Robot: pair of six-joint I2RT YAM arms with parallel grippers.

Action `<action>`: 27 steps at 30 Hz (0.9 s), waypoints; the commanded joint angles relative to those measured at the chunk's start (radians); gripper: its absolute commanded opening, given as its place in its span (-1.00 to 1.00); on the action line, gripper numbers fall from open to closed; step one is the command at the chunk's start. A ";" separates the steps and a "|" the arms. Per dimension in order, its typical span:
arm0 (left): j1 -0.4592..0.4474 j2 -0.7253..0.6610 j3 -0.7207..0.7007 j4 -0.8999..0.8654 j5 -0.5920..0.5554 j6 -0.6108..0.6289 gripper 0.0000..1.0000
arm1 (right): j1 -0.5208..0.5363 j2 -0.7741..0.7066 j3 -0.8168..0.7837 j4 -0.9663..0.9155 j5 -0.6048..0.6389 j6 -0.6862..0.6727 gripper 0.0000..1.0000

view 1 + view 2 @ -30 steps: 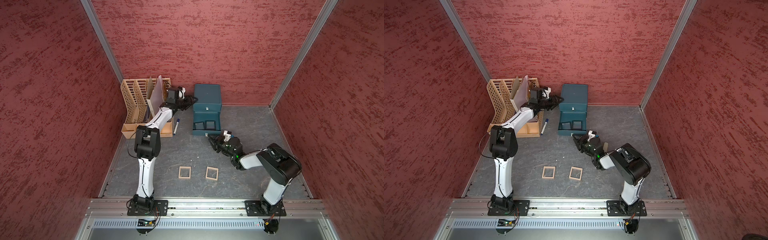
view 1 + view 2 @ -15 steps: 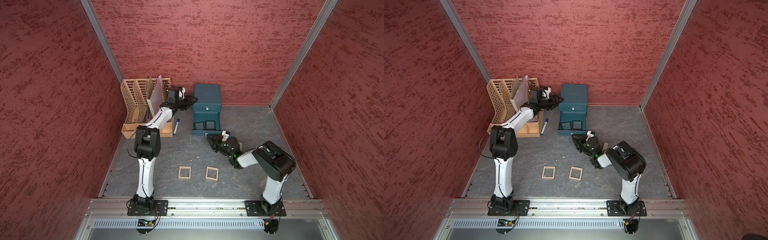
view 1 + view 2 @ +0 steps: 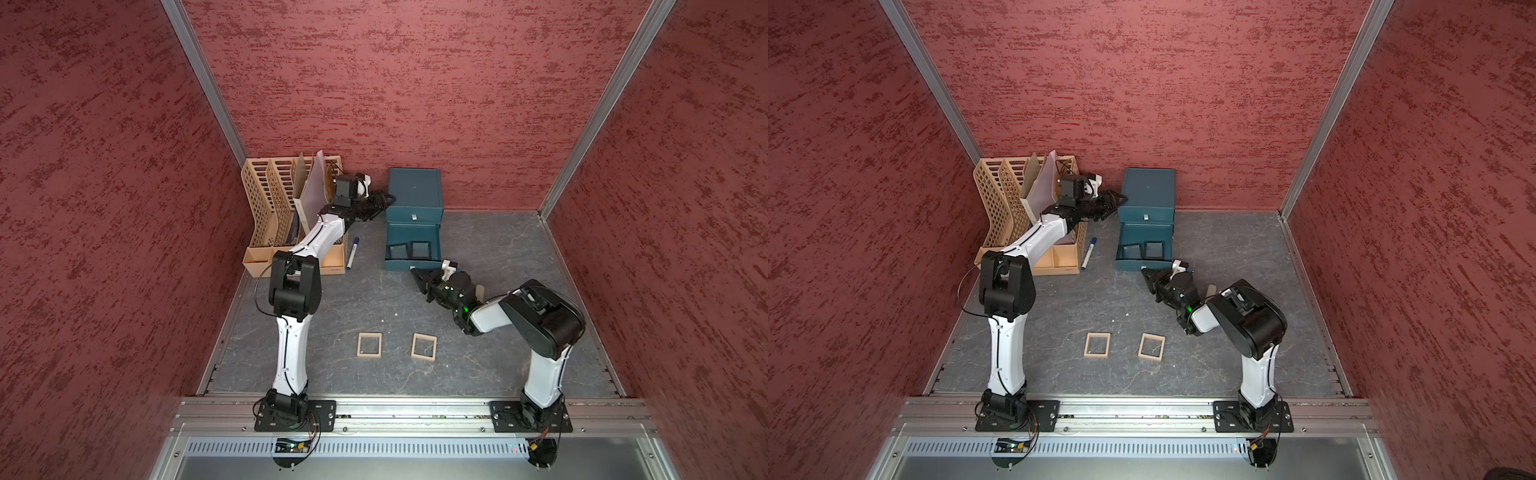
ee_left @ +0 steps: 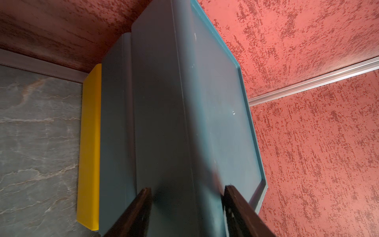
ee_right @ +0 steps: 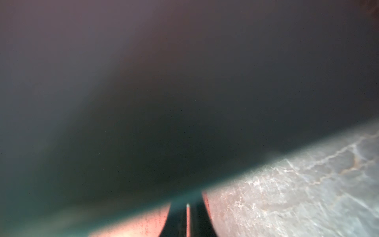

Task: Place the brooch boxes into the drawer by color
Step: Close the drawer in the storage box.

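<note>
The dark teal drawer chest (image 3: 413,193) (image 3: 1148,191) stands at the back wall, its bottom drawer (image 3: 434,245) pulled out. Two black brooch boxes (image 3: 397,251) (image 3: 419,249) lie side by side in it. Two tan-framed brooch boxes (image 3: 369,345) (image 3: 424,346) lie flat on the floor nearer the front. My right gripper (image 3: 417,275) (image 5: 187,203) is shut, with its tips at the open drawer's front panel. My left gripper (image 3: 385,200) (image 4: 186,188) is open, and its fingertips (image 4: 146,191) rest against the chest's left side near the top edge.
A tan slotted file rack (image 3: 282,208) holding sheets stands left of the chest. A white marker with a blue cap (image 3: 352,254) lies beside it. A yellow slab (image 4: 90,143) sits along the chest's base. A small beige piece (image 3: 480,289) shows behind the right wrist.
The right gripper's jaws have closed, and it has moved up to the open drawer's front. The left arm has stayed still at the chest.
</note>
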 commanded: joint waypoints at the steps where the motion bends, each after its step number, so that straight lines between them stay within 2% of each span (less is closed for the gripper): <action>1: -0.006 0.002 0.005 -0.049 -0.016 0.022 0.19 | 0.005 0.008 0.027 0.003 0.043 0.007 -1.00; 27: -0.009 -0.008 -0.009 -0.050 -0.018 0.026 0.19 | -0.011 -0.034 0.095 -0.105 0.077 -0.007 -1.00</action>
